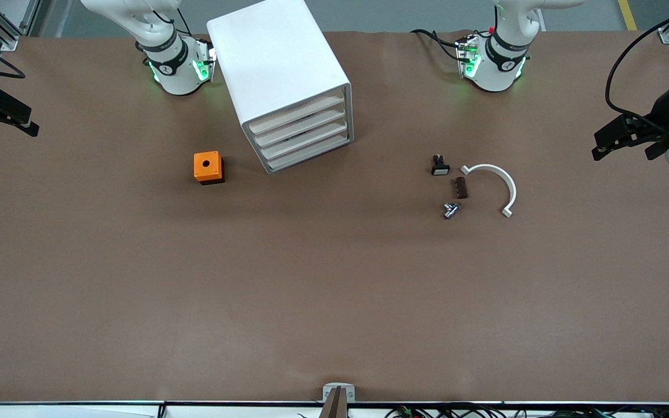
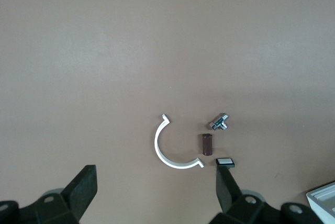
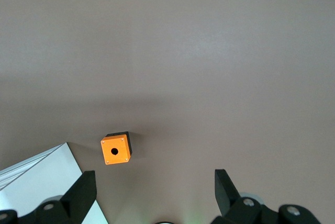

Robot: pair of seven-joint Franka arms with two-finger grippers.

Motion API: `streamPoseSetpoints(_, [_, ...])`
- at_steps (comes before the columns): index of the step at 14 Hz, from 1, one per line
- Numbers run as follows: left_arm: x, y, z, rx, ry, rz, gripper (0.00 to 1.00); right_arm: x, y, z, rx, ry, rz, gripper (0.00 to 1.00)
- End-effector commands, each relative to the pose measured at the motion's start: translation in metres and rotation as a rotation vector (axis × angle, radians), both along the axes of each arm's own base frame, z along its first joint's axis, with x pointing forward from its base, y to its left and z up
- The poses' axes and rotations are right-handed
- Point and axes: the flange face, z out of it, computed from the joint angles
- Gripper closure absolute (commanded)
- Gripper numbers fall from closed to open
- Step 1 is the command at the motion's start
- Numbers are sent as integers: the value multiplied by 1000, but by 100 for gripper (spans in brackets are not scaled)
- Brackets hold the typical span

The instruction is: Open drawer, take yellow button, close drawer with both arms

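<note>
The cabinet (image 1: 279,64) looks like smooth white plastic with a soft sheen, its drawer (image 1: 295,112) front a flatter off-white, and the table (image 1: 137,278) under it is covered in a matt brown sheet, faintly wrinkled. Beside the cabinet toward the right arm's end, the orange cube (image 1: 207,166) has a matt plastic top on a black base. Toward the left arm's end, the curved white clip (image 1: 500,183) looks like smooth plastic, and the small fitting (image 1: 450,209) nearest the front camera is shiny bare metal.

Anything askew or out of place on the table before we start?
Only the cabinet: it sits turned at an angle to the table edge, with all its drawers shut. The orange cube is upright. Nothing is spilled or visibly damaged.
</note>
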Motion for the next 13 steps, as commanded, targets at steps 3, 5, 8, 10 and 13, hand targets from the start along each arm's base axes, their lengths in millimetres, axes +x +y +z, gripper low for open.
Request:
streamPoseSetpoints(3, [0,2,1,9,21,-3,0,-9,1,3,6,9,-20,0])
streamPoseSetpoints(5, [6,3,-10,11,41,8,0,-9,0,3,5,12,-20,0])
streamPoseSetpoints(8, [14,4,-26,15,69,57,0,-9,2,5,5,9,-17,0])
streamPoseSetpoints(10, [28,-1,-54,16,115,51,0,-9,3,4,5,10,-19,0])
streamPoseSetpoints(13, [45,-30,-105,34,199,7,0,-9,4,6,4,6,-16,0])
